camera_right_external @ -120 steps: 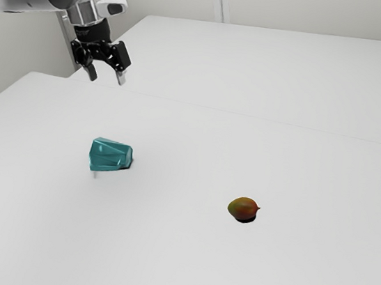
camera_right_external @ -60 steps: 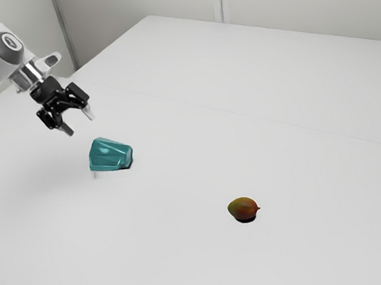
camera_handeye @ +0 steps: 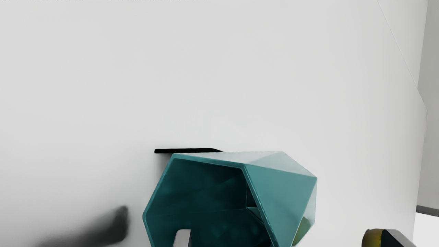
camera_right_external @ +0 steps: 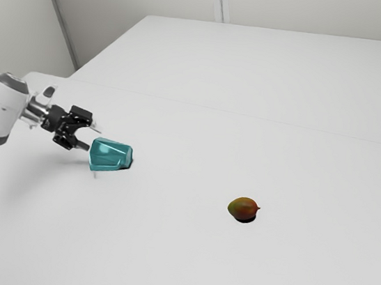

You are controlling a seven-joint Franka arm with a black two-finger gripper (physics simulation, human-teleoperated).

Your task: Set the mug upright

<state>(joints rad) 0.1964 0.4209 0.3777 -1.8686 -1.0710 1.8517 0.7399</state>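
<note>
Exterior view: the teal mug (camera_right_external: 111, 156) lies on its side on the worktop (camera_right_external: 162, 251), mouth toward my wide-open end effector (camera_right_external: 91, 138). Advancing off-centre, I could hit the rim (camera_handeye: 210, 161) and roll it away.

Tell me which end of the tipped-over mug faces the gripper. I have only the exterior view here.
Observer: The open end. In the wrist view I look straight into the hollow of the mug from the gripper.

Operator: Check whether a finger lines up with that opening, then. I can't make it out from the side.

Observer: One does. In the wrist view a fingertip overlaps the opening, though I can't tell whether it has gone inside.
</note>
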